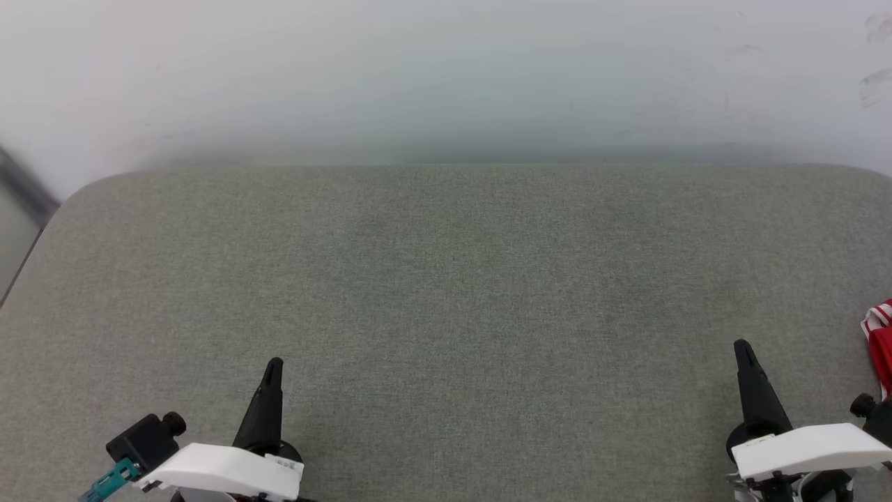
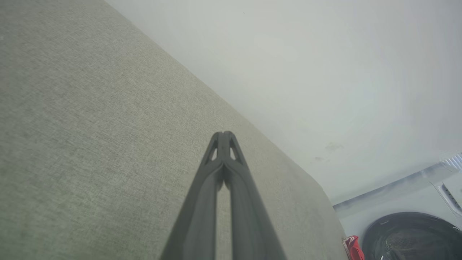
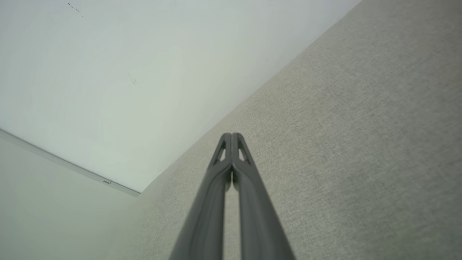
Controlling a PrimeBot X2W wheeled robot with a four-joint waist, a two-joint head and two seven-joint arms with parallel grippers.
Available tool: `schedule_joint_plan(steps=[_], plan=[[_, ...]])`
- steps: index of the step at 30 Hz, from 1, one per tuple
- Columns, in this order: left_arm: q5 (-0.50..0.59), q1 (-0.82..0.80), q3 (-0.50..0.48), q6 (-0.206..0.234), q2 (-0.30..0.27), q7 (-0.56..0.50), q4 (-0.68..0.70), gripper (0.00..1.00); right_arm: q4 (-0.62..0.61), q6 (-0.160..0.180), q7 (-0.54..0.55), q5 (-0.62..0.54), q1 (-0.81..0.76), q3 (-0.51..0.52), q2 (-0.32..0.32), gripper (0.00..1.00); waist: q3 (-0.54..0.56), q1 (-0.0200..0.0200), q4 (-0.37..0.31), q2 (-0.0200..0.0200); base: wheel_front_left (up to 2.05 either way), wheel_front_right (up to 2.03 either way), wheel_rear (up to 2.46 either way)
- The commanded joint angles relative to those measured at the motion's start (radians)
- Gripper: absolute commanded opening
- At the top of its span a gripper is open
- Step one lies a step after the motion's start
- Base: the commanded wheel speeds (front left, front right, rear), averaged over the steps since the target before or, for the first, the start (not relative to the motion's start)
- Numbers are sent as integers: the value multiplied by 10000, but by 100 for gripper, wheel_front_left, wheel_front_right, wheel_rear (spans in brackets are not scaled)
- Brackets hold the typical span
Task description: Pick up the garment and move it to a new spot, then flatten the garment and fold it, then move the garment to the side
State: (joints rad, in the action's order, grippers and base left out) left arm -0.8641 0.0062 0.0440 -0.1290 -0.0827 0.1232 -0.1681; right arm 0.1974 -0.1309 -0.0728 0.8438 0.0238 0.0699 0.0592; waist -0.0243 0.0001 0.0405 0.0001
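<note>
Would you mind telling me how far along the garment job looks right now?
Nothing is in hand: the left gripper and right gripper are shut and empty over the grey surface. A red-and-white sliver of the garment lies at the head view's right edge, too little to tell whether it is folded and set aside or untouched.

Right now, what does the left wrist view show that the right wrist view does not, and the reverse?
Left wrist view, not the right: a red corner of the shirt at the lower right, beside a dark round door, plus the left gripper. Right wrist view, not the left: a thin strip crossing the wall at the left, plus the right gripper. Both: the grey fabric surface, the wall, and that arm's own gripper shut, holding nothing.
</note>
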Motion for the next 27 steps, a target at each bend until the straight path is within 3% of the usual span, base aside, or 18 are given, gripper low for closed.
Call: schedule_joint_plan(steps=[1,27], plan=[[-456,-291,-80,-11,-52,-90,53,0,-66,1,89,445,313,44,-15,0,6,-1,-11,-1,0,0,0],[-3475,-650,-448,-17,-85,-824,-252,0,145,1,823,3354,543,215,-53,0,71,-1,-137,-1,0,0,0]])
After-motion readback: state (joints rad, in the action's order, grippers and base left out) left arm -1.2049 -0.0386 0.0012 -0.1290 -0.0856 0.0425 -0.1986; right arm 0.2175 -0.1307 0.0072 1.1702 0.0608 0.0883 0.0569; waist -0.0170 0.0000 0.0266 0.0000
